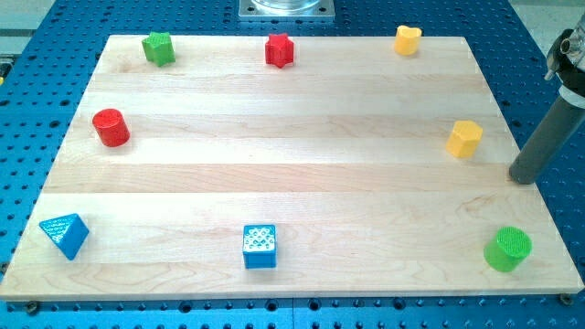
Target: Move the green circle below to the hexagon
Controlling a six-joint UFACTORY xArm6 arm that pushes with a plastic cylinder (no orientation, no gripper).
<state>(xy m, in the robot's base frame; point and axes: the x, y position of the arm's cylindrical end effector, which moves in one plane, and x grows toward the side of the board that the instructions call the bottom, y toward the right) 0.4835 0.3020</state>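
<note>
Camera view: my tip point(522, 177) sits at the right edge of the wooden board point(274, 174), right about on the border, mid-height in the frame. No claw here, just a bare rod; it holds nothing and touches no block.

Green circle point(506, 249) is in the lower right corner, close to both the right and bottom edges. It's below my tip and slightly left, apart from it. Yellow hexagon point(464, 138) is up and left of my tip, near the right edge, well above the green circle. Bare board between the two.

Other blocks hug the perimeter:
- yellow heart-like block point(407, 39), top edge, right of centre
- red star point(279, 50), top edge, centre
- green star point(158, 47), top edge, upper left
- red circle point(111, 127), left side
- blue triangle point(64, 235), lower left corner
- blue cube point(260, 246), bottom edge, centre

Middle of the board is wide open. The tight spot is the right margin: little room between green circle and the board's edges.
</note>
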